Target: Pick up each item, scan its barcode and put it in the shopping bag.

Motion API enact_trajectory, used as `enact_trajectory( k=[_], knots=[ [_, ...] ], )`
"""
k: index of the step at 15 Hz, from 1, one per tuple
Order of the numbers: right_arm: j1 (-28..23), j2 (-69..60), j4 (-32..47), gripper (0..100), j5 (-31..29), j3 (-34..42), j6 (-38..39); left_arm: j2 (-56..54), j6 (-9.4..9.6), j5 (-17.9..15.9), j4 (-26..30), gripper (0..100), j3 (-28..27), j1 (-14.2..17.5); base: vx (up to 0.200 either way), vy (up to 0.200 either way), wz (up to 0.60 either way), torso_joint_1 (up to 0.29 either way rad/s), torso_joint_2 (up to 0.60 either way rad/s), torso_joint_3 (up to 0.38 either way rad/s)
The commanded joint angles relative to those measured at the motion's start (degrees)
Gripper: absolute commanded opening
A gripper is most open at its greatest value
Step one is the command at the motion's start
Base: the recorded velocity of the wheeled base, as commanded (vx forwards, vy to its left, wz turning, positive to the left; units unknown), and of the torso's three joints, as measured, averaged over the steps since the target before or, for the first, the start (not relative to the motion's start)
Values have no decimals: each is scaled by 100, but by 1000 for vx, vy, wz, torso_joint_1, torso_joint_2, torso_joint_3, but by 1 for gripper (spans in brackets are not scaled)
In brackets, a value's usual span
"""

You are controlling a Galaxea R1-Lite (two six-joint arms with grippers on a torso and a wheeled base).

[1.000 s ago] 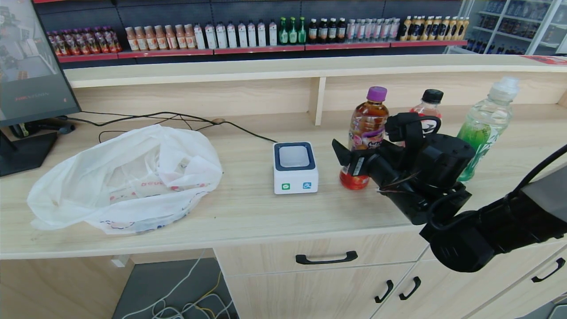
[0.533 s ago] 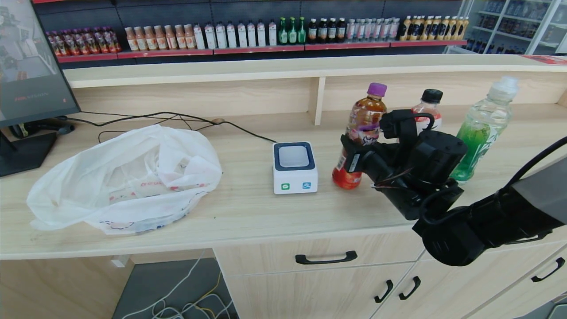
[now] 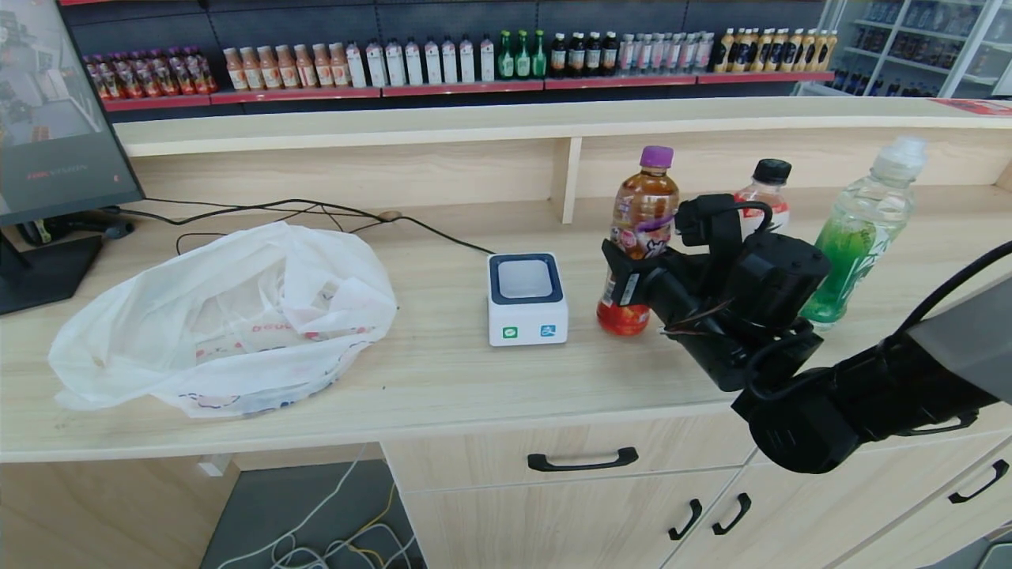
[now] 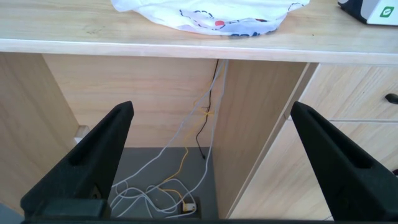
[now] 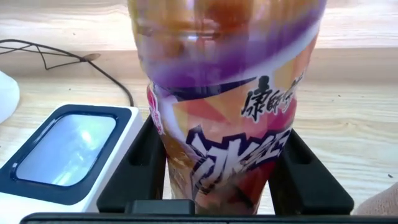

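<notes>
A tea bottle with a purple cap [image 3: 644, 217] stands just right of the white scanner [image 3: 526, 298] on the wooden counter [image 3: 443, 371]. My right gripper [image 3: 635, 267] is shut on its lower half. In the right wrist view the bottle [image 5: 227, 106] sits between both black fingers [image 5: 140, 168], with the scanner [image 5: 62, 152] beside it. The white shopping bag [image 3: 229, 316] lies open on the counter's left part. My left gripper [image 4: 211, 155] hangs open below the counter edge, facing the open cabinet bay, with the shopping bag [image 4: 211, 12] above it.
A black-capped bottle [image 3: 767, 186] and a tall green bottle [image 3: 858, 229] stand behind my right arm. A monitor [image 3: 47, 118] stands at the far left, and black cables [image 3: 316, 212] run along the back of the counter. Drawers sit under the counter front.
My right gripper has closed onto the purple-capped bottle and shifted it a little left toward the scanner. The bag and scanner have not moved.
</notes>
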Motion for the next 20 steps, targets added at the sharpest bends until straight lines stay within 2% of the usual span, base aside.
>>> enact_trajectory(
  k=[1,8,17,20],
  knots=[
    [12,-58,-4,0,3,2,-2,-2,-1,0,0,100,0,0,0,0,0,0,0,0],
    [21,-937,-39,0,3,512,7,-2,-1,0,0,100,0,0,0,0,0,0,0,0],
    [83,-2677,-391,0,12,2569,86,-2,-1,0,0,100,0,0,0,0,0,0,0,0],
    [83,-3038,-391,0,30,2903,130,-2,-1,0,0,100,0,0,0,0,0,0,0,0]
  ],
)
